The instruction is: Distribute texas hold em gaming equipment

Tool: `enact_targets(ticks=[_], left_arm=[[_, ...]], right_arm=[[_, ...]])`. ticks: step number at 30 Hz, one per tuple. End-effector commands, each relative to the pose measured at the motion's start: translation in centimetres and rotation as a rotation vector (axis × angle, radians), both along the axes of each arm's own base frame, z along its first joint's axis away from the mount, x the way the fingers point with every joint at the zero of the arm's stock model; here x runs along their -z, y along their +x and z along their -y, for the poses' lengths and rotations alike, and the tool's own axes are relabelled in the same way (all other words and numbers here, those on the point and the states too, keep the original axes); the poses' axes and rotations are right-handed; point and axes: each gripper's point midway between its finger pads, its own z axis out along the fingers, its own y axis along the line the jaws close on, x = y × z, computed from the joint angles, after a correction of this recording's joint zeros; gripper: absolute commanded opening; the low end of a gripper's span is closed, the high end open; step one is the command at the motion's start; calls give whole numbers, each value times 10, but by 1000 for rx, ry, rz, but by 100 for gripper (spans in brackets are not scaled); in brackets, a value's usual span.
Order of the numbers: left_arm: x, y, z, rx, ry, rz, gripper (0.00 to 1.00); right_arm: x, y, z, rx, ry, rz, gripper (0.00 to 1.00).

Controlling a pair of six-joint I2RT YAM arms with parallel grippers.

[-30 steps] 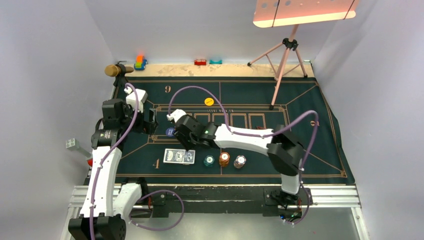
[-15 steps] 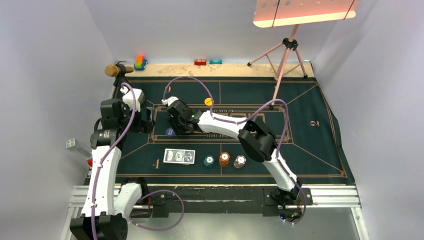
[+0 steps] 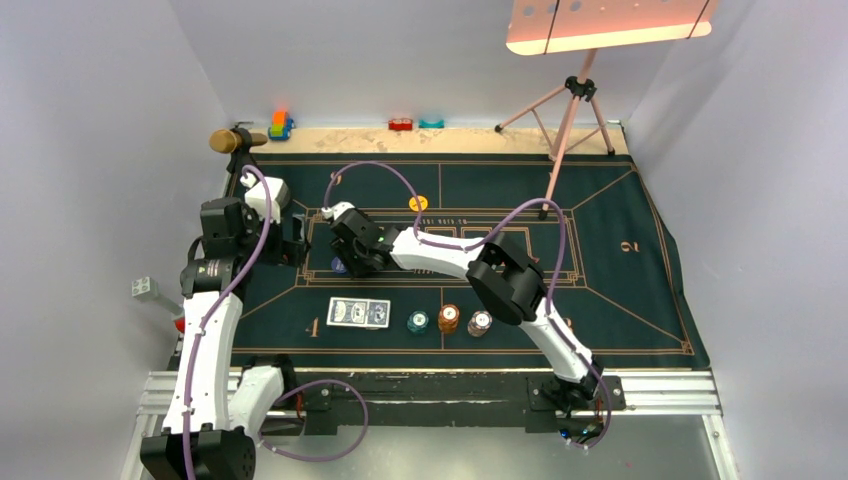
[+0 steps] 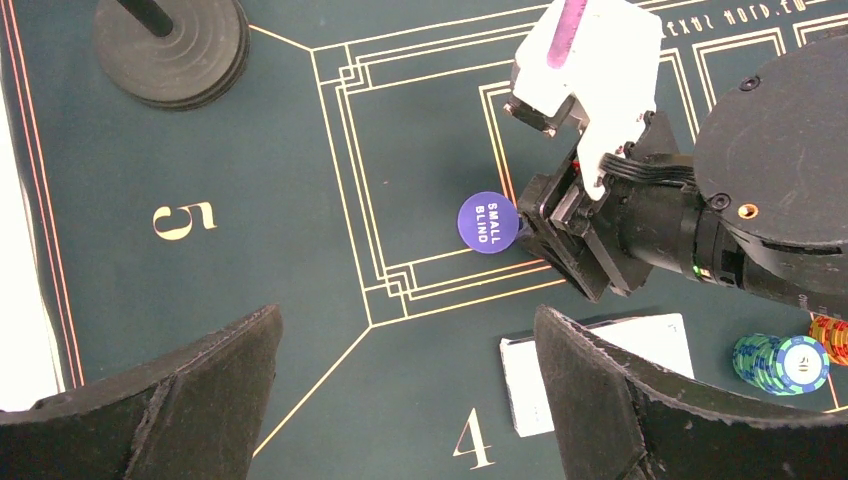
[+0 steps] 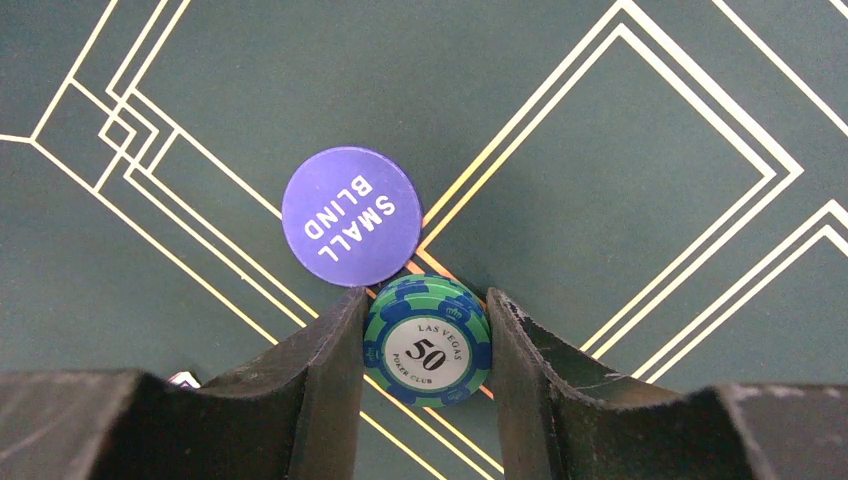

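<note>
My right gripper (image 5: 425, 300) is shut on a green-and-blue "50" chip (image 5: 428, 345), low over the mat and right beside the navy SMALL BLIND disc (image 5: 351, 216). In the top view this gripper (image 3: 345, 255) is at the mat's left centre. My left gripper (image 4: 405, 400) is open and empty, just left of it (image 3: 297, 245). Blue-backed cards (image 3: 358, 313) lie near the front, with teal (image 3: 418, 322), orange-brown (image 3: 449, 318) and white-grey (image 3: 480, 323) chip stacks to their right. A yellow disc (image 3: 418, 203) lies farther back.
The dark green mat (image 3: 620, 200) covers the table. A pink tripod (image 3: 565, 130) stands at the back right, and a black round foot (image 4: 172, 50) stands near my left gripper. Small toys (image 3: 280, 125) (image 3: 402, 124) line the back edge. A red piece (image 3: 180, 325) lies off the mat at the left.
The right arm's elbow has swung left, and its gripper has shifted a little farther back beside the navy disc. The left arm has barely moved.
</note>
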Motion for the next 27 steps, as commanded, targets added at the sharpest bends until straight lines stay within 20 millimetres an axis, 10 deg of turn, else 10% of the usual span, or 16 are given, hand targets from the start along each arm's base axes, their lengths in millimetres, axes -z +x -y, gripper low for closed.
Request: enact_targets(ticks=[1, 9, 20, 27], left_arm=[[-10, 5, 1, -1, -18, 47, 100], [-9, 5, 4, 14, -26, 40, 100], [-8, 6, 4, 16, -24, 36, 100], [-7, 5, 4, 29, -13, 32, 100]], right_arm=[[-13, -5, 7, 14, 14, -2, 8], [-19, -9, 11, -16, 4, 2, 78], [-100, -14, 31, -35, 90, 108, 91], [-100, -77, 76, -156, 73, 47, 95]])
